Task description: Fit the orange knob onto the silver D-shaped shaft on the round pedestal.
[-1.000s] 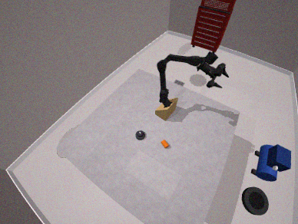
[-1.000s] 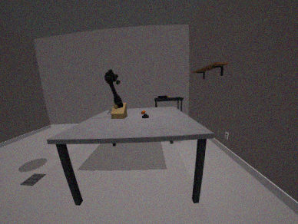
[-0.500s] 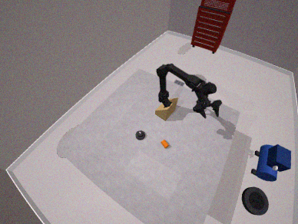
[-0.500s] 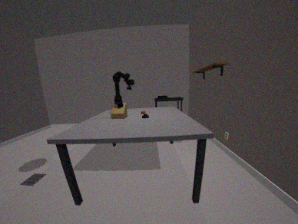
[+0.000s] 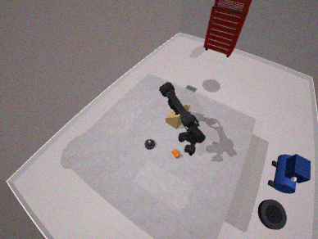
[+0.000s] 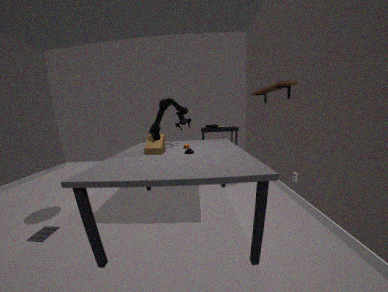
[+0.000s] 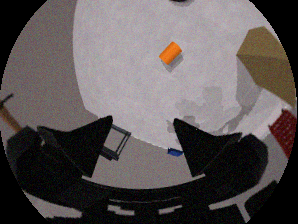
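Note:
The orange knob (image 5: 175,153) (image 6: 186,146) (image 7: 170,52) lies on its side on the grey table top (image 5: 123,172). The dark round pedestal (image 5: 150,143) (image 6: 189,151) with the silver shaft stands a short way from it; the shaft is too small to make out. My gripper (image 5: 185,143) (image 6: 183,123) (image 7: 144,120) is open and empty. It hangs high above the table, over a spot beside the knob. In the wrist view the knob lies ahead of the fingers and the pedestal lies beyond it.
The arm's tan base block (image 5: 177,119) (image 6: 155,146) stands on the table. On the floor are a red tool cabinet (image 5: 226,24), a blue machine (image 5: 292,173) and a black tyre (image 5: 272,214). A small dark table (image 6: 219,131) and a wall shelf (image 6: 274,88) stand behind.

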Controlling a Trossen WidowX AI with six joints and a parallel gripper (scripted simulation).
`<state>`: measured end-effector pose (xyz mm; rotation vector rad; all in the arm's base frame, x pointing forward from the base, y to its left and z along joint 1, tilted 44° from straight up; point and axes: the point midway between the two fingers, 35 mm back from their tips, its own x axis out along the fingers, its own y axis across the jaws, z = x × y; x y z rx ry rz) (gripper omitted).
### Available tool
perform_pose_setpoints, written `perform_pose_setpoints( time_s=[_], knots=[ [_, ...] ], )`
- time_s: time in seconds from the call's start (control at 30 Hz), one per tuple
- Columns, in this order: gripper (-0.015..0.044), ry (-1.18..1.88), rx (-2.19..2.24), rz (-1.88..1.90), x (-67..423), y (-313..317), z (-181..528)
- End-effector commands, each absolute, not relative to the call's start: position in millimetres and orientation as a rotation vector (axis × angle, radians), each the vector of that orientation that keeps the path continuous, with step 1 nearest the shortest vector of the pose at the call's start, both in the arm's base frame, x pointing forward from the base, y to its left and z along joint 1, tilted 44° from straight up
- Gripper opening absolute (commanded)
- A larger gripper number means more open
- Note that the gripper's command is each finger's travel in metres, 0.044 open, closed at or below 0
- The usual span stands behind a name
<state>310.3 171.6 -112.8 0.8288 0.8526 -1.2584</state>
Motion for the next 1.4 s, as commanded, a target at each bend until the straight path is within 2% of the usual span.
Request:
perform_pose_setpoints(
  time_s=[0.0, 0.17, 0.3, 1.37],
  knots=[
    [0.044, 0.619, 0.909, -1.542, 310.9, 99.7, -127.8],
    [0.044, 0.298, 0.981, -1.826, 300.1, 22.0, -139.6],
    [0.044, 0.271, 0.985, -1.848, 286.4, 19.7, -140.9],
    [0.044, 0.268, 0.983, -1.848, 278.7, -20.4, -181.2]
  ],
)
